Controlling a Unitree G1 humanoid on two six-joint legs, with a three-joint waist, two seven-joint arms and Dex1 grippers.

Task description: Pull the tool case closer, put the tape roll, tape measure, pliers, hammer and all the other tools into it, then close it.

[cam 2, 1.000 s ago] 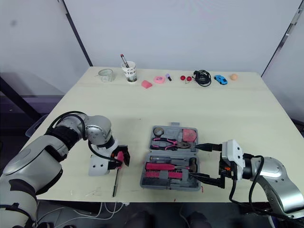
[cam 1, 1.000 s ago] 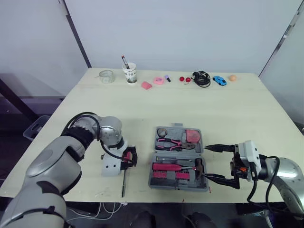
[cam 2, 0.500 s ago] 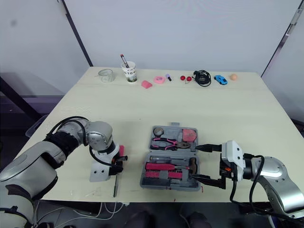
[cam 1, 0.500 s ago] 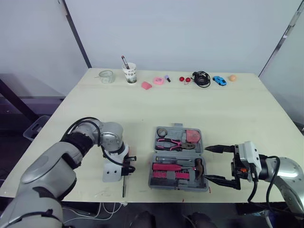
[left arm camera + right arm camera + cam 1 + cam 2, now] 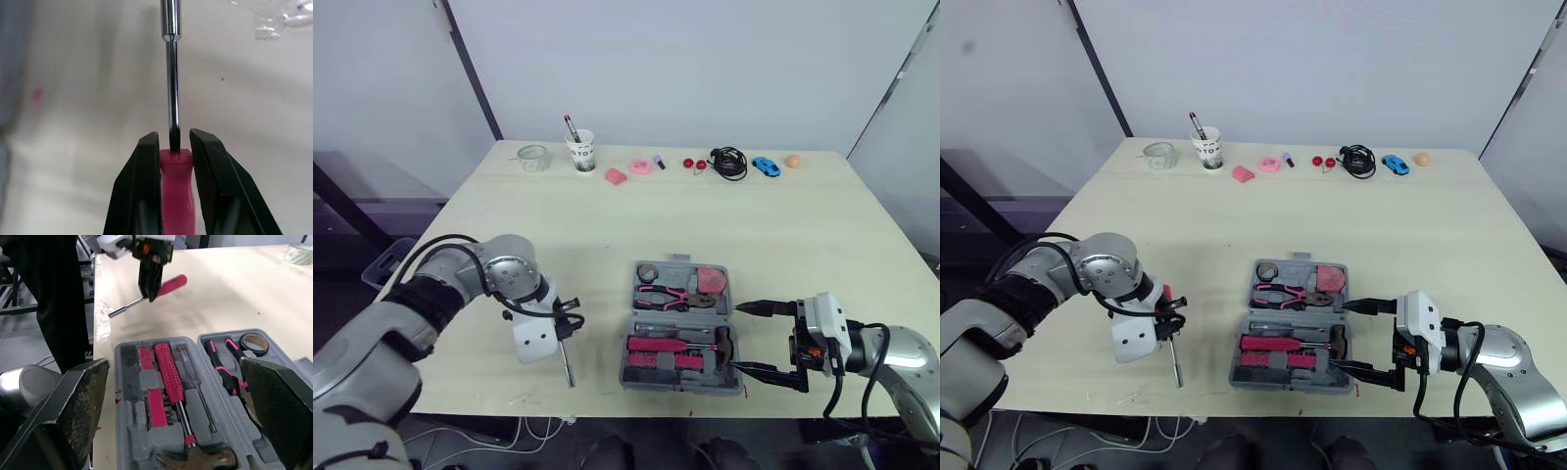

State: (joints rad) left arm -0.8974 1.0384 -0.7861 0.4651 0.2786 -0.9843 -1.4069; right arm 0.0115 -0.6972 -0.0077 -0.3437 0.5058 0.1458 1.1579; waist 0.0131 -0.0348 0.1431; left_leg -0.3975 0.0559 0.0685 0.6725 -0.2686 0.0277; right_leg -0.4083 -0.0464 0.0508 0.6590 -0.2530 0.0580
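Swung outward since a moment ago, the left claw (image 5: 567, 329) pinches the pink-handled screwdriver (image 5: 171, 88), shaft jutting past its tips; packing continues, and next it likely carries it to the tool case (image 5: 677, 386) beside the spread right claw (image 5: 736, 336).

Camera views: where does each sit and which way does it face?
Left and right eye views: on the head, facing forward and down over the table; left gripper and right gripper show.
Left wrist view: along the left gripper, shut on the screwdriver, table beyond.
Right wrist view: along the open right gripper, over the tool case toward the left gripper.
Both wrist views share the screwdriver.
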